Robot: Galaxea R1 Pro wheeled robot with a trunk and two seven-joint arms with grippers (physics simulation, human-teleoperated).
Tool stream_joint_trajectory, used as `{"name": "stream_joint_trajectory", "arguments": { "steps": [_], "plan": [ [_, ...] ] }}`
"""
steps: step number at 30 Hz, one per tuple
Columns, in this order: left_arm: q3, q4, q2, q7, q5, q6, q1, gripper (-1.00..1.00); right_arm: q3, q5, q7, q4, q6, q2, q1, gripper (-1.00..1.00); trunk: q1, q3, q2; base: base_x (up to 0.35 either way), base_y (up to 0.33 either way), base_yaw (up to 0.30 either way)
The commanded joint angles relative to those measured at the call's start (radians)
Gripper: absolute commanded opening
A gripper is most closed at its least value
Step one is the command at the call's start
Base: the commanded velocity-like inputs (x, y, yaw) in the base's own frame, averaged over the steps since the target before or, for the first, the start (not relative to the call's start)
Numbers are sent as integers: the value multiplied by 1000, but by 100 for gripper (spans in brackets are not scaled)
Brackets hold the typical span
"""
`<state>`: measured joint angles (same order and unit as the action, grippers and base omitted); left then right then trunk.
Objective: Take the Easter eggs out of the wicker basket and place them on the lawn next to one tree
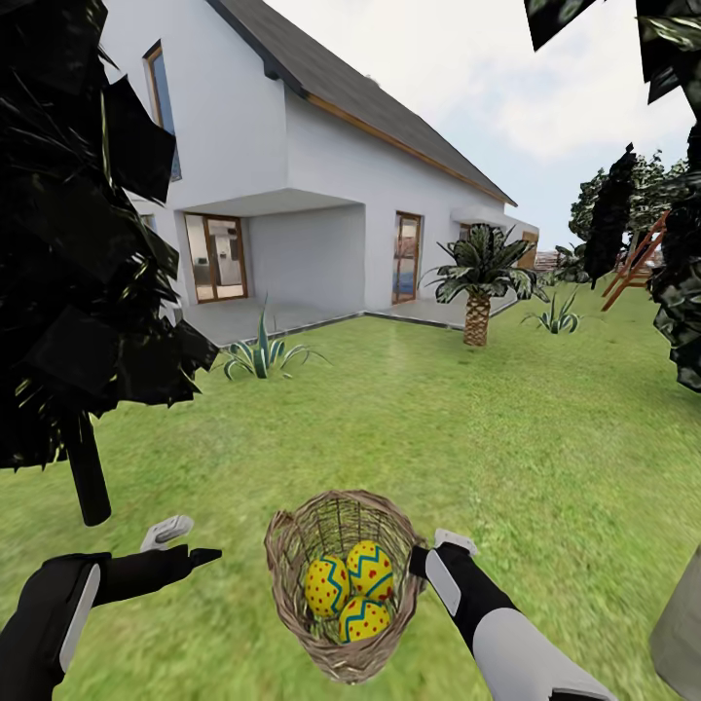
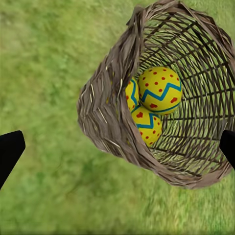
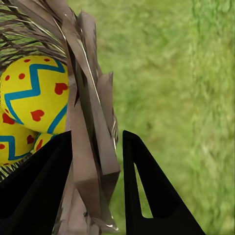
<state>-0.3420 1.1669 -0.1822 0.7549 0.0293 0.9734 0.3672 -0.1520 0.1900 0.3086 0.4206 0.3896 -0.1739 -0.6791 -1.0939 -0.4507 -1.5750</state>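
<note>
Three yellow Easter eggs (image 1: pixel 362 588) with red dots and blue zigzags lie together inside the wicker basket (image 1: pixel 290 545), which hangs low in the head view above the lawn (image 1: pixel 487 428), its mouth tipped toward me. My right gripper (image 1: pixel 433 551) is at the basket's right rim. In the right wrist view its fingers (image 3: pixel 152 196) straddle the woven wall (image 3: pixel 88 112), shut on it, with an egg (image 3: pixel 34 93) just inside. My left gripper (image 1: pixel 195 542) hovers open to the left of the basket, apart from it. The left wrist view looks into the basket (image 2: pixel 105 115) at the eggs (image 2: pixel 160 89).
A black-trunked, all-black tree (image 1: pixel 88 477) stands close at the left. A pale grey tree trunk (image 1: pixel 682 623) shows at the lower right edge, with dark foliage (image 1: pixel 682 292) above. Farther back are a short palm (image 1: pixel 477 312), spiky plants (image 1: pixel 261 355) and the white house (image 1: pixel 292 156).
</note>
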Motion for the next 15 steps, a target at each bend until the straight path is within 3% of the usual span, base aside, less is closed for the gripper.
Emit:
{"name": "stream_joint_trajectory", "arguments": {
  "steps": [1,15],
  "plan": [
    [-2,0,0,6,3,7,1,100,-1,11,6,3,2,-1,-1,-100,-4,-4,-8,0,0,0],
    [-2,1,0,7,3,7,1,100,-1,11,6,3,2,-1,0,-100,-58,-48,-106,0,0,0]
  ]
}}
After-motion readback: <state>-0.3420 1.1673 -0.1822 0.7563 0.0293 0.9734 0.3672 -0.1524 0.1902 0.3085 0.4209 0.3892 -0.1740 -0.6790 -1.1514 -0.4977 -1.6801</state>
